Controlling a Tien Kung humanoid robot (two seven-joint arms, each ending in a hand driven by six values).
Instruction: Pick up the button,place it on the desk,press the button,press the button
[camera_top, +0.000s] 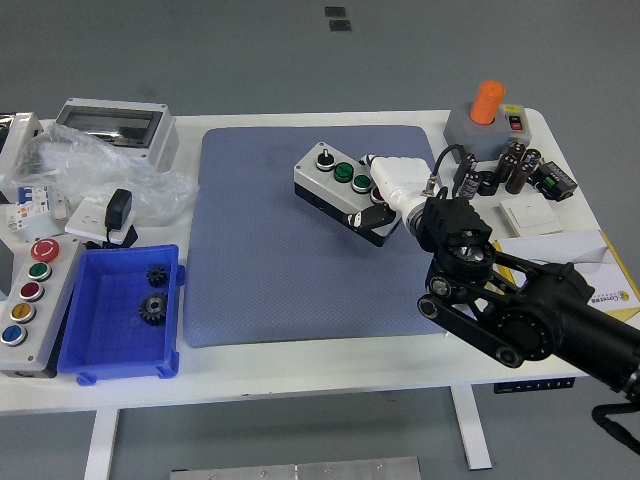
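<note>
White table (300, 375) seen from above, w/ a blue-grey mat (260, 250) covering its centre. Robot's right hand (392, 192) comes in from approx 4 o'clock on a black arm (520, 315), white fingers (398, 172) closed around the right end of the button box (335, 188), a grey-and-black control box w/ a black knob and two green buttons on top. Box is tilted, sitting at approx 1 o'clock on the mat; can't tell whether it rests on the mat or is lifted off it. Left side of table, approx 8 o'clock: a blue bin (118, 318) holding two dark gears, and beside it at the edge a grey panel (25, 300) w/ red, green, yellow and blue buttons. At 10 o'clock, a grey enclosure (108, 128) and crumpled clear plastic. At 2 o'clock, an orange-capped grey unit (485, 118) and a cluster of black capacitors (505, 172). At 3 o'clock, a white-and-yellow carton (590, 255).
</note>
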